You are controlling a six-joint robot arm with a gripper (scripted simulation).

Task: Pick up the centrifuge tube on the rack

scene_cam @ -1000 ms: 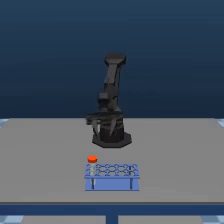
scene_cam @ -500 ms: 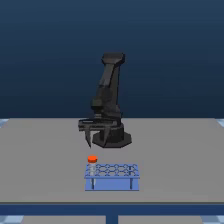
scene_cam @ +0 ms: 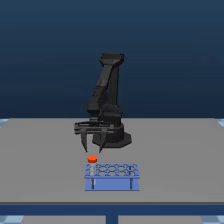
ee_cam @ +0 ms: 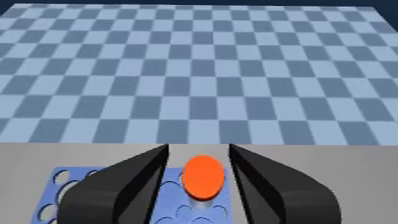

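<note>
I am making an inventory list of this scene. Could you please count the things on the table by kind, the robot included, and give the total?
Centrifuge tube, orange-red cap: 1
Rack, light blue: 1
Robot arm, dark, with its open pincer above the tube: 1
Total: 3

Surface: a flat grey table (scene_cam: 40, 160) — plain, with a darker front edge in the exterior view.
On it, near the front: a low light-blue rack (scene_cam: 112, 178) with rows of round holes and two dark marks on its front face.
On it, behind the rack: the dark base of the robot arm (scene_cam: 116, 138) — well apart from the rack.
</note>
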